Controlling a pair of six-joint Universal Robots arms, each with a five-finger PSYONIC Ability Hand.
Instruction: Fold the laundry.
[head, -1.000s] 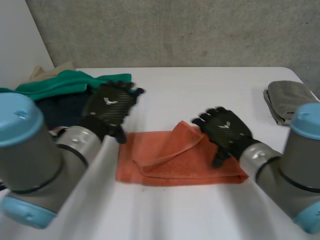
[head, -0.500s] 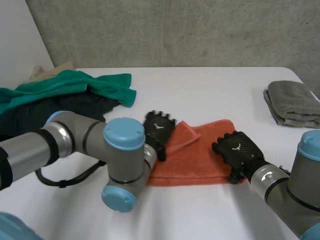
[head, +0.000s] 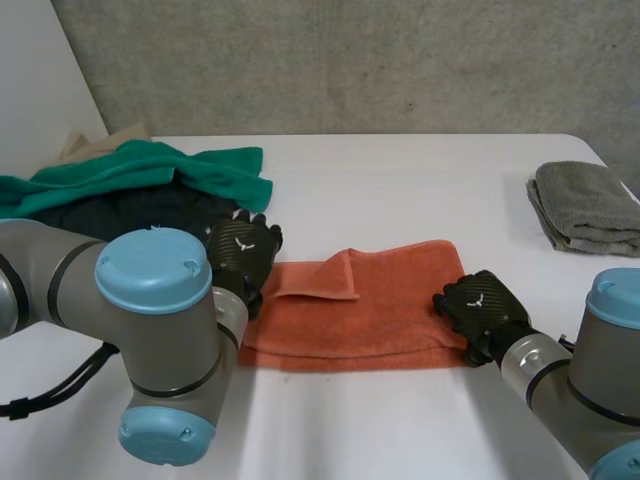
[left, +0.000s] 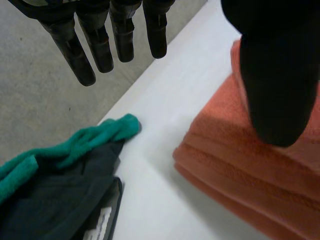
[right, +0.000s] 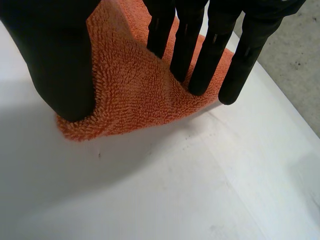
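A white table (head: 400, 190); a grey concrete wall (head: 350, 60) behind it.

A white counter (head: 400, 190) lies under soft, even light. Behind it rises a rough grey concrete wall (head: 350, 60), with a plain white wall (head: 40, 70) at the left.

This reads as a robotics lab or test bench, not a home. A plain white table (head: 400, 180) stands against a bare grey concrete wall (head: 350, 60), with a blank white panel (head: 40, 70) at one side. 2 machine arms with grey joints and light-blue caps, the left arm (head: 155, 300) and the right arm (head: 610, 350), reach over the tabletop. The only household items are laundry: an orange towel (head: 390, 300), a folded grey towel (head: 585, 205), and a heap with a green cloth (head: 150, 165) and a dark garment (head: 140, 212).
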